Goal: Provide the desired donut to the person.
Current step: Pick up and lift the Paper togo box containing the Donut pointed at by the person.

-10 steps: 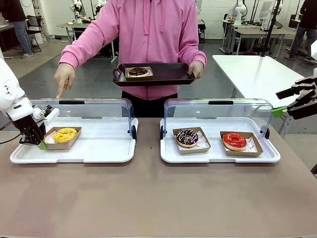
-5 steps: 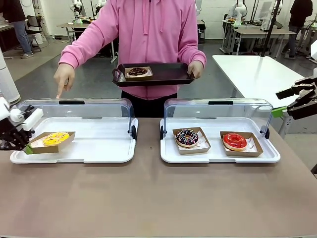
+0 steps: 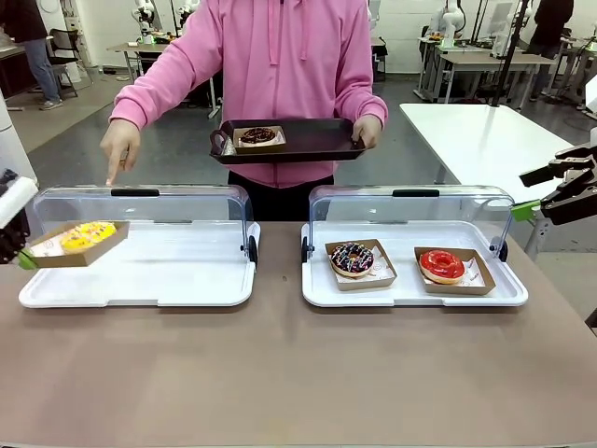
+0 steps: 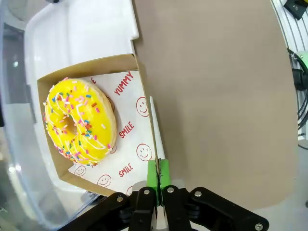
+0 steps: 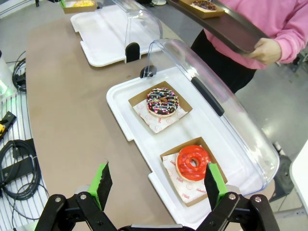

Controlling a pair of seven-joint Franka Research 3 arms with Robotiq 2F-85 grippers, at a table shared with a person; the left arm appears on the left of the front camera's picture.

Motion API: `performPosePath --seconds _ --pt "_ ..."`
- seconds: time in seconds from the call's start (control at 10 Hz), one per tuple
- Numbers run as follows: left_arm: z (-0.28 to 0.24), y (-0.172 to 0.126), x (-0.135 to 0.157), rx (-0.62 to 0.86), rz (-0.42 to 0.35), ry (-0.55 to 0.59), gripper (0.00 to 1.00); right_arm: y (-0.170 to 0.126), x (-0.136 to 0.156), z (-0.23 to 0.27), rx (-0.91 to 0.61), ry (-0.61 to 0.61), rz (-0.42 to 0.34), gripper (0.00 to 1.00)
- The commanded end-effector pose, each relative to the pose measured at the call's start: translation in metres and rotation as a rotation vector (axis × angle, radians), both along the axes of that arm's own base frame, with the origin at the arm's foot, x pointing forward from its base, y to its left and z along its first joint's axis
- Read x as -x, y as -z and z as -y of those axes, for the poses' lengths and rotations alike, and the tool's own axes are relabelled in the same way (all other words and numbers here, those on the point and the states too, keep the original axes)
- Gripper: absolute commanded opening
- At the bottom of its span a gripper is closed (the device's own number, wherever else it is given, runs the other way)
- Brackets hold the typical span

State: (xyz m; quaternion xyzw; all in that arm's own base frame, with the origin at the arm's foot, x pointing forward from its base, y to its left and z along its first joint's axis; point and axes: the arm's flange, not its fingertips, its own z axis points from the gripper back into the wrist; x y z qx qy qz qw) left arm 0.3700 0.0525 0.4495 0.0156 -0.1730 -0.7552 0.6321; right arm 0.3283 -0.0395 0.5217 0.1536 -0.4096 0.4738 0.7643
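And the left fingers [image 4: 152, 175] are clenched on the cardboard boat's [image 4: 139, 96] rim, the yellow sprinkled donut [image 3: 87, 235] riding tilted above the left end of the white tray [image 3: 140, 289], at the worktop's [image 3: 280, 373] left edge. The right fingers [image 5: 102, 183] are spread wide, grasping nothing. The person [image 3: 280, 75] points at that case's lid [image 3: 140, 201], dark tray [image 3: 308, 140] in hand.

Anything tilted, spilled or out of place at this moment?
The cardboard box holding the yellow donut hangs tilted over the left white tray's end, pinched by one wall in the left gripper. Nothing spilled.

Lab hall, rows of work tables [image 3: 485, 135]
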Motion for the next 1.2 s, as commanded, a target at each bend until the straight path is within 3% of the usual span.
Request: performPosePath --seconds 0.0,0.5,0.6,0.7,0.8,1.1 --pt "0.002 0.0 0.05 -0.018 0.06 0.041 0.0 0.001 -0.003 -0.002 -0.027 0.001 -0.001 1.0" --pt "0.008 -0.073 0.07 -0.08 0.204 -0.014 0.0 0.001 -0.003 -0.002 -0.027 0.001 -0.001 1.0" --pt "0.003 -0.082 0.069 -0.052 0.169 0.009 0.0 0.001 -0.003 -0.002 -0.027 0.001 -0.001 1.0" --pt "-0.004 -0.079 0.058 -0.007 -0.051 0.094 0.0 0.001 -0.003 -0.002 -0.027 0.001 -0.001 1.0" --pt "0.001 -0.094 0.056 -0.065 0.203 0.014 0.0 0.001 -0.003 -0.002 -0.027 0.001 -0.001 1.0" --pt "0.001 -0.094 0.056 -0.065 0.203 0.014 0.0 0.001 -0.003 -0.002 -0.027 0.001 -0.001 1.0"
